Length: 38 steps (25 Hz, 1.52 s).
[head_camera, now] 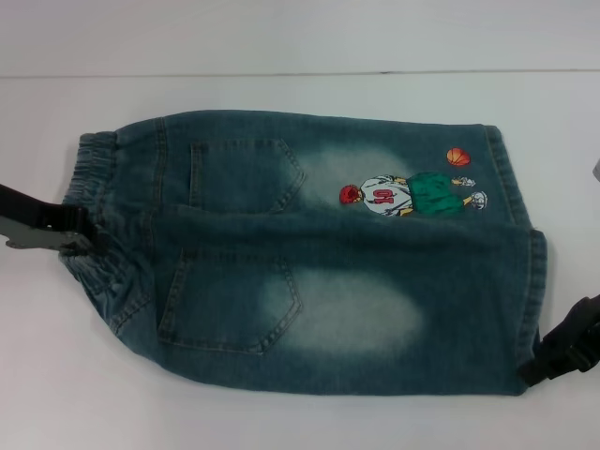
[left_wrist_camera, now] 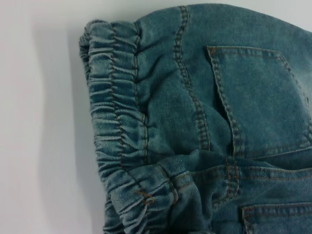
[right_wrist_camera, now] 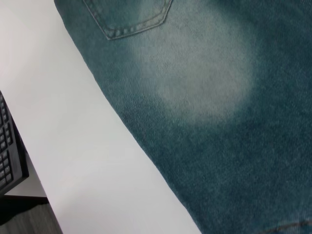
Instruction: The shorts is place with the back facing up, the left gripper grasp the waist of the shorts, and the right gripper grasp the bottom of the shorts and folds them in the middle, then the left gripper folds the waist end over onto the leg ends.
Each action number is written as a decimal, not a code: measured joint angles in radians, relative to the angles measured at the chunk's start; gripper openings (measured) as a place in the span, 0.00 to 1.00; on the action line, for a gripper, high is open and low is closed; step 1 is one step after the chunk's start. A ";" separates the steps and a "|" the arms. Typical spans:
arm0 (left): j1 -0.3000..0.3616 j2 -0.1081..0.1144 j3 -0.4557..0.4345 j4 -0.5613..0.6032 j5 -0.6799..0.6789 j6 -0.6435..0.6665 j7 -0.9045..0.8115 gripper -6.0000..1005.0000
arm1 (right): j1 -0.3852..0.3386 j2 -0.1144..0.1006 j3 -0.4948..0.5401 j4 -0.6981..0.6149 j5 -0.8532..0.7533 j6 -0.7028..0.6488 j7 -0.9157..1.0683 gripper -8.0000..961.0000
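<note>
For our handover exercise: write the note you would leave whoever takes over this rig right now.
Left claw: at the waistband, mid-height; its grip can't be judged.
Right claw: at the near corner of the leg hem; grip also unclear.
Shorts: flat on the table, back up, pockets showing, waist to the robot's left, legs to its right.
Done: both claws in position at the two ends.
Left: confirm both grasps, fold the shorts in the middle, then fold the waist end onto the leg ends.
</note>
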 joint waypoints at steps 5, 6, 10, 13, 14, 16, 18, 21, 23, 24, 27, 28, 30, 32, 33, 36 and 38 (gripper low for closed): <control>-0.003 0.002 -0.001 0.000 0.000 0.000 0.000 0.03 | 0.000 0.000 0.007 0.000 0.001 0.004 -0.001 0.16; -0.004 0.003 -0.002 0.000 0.000 0.001 0.000 0.03 | 0.000 0.000 0.010 0.000 0.001 0.006 -0.002 0.11; -0.005 0.006 -0.015 0.005 -0.001 -0.003 -0.007 0.03 | -0.002 -0.004 0.067 -0.004 0.021 0.011 -0.015 0.05; -0.002 0.011 -0.060 0.007 -0.011 -0.012 -0.012 0.03 | -0.017 -0.018 0.134 -0.006 0.092 0.023 -0.034 0.03; -0.002 0.012 -0.084 0.007 -0.012 -0.015 -0.011 0.03 | -0.030 -0.028 0.164 -0.003 0.137 0.034 -0.043 0.02; -0.001 0.015 -0.130 0.008 -0.013 -0.025 -0.008 0.03 | -0.053 -0.041 0.200 0.003 0.208 0.053 -0.053 0.02; 0.002 0.017 -0.178 0.008 -0.018 -0.042 -0.004 0.03 | -0.079 -0.049 0.234 0.009 0.295 0.081 -0.054 0.02; 0.017 0.017 -0.213 0.007 -0.056 -0.071 -0.001 0.03 | -0.121 -0.043 0.266 0.020 0.446 0.122 -0.049 0.03; 0.038 0.017 -0.217 0.004 -0.116 -0.100 0.000 0.03 | -0.142 -0.027 0.269 0.026 0.515 0.153 -0.056 0.03; 0.049 0.014 -0.217 0.003 -0.146 -0.118 0.000 0.03 | -0.149 -0.018 0.271 0.031 0.539 0.181 -0.063 0.03; 0.076 0.006 -0.215 0.000 -0.217 -0.167 0.000 0.03 | -0.165 0.006 0.279 0.054 0.598 0.269 -0.091 0.04; 0.084 0.003 -0.214 -0.001 -0.236 -0.181 0.001 0.03 | -0.169 0.016 0.282 0.060 0.617 0.303 -0.105 0.04; 0.100 -0.004 -0.215 -0.001 -0.276 -0.219 0.008 0.03 | -0.173 0.033 0.281 0.064 0.633 0.375 -0.126 0.04; 0.107 -0.006 -0.216 -0.001 -0.291 -0.234 0.011 0.03 | -0.174 0.049 0.280 0.073 0.636 0.463 -0.144 0.05; 0.124 -0.013 -0.216 -0.008 -0.339 -0.274 0.025 0.03 | -0.173 0.054 0.280 0.081 0.638 0.505 -0.154 0.05; 0.130 -0.016 -0.217 -0.034 -0.375 -0.311 0.047 0.03 | -0.166 0.069 0.284 0.109 0.655 0.609 -0.192 0.06; 0.131 -0.016 -0.218 -0.061 -0.396 -0.336 0.066 0.03 | -0.161 0.079 0.279 0.120 0.664 0.661 -0.208 0.06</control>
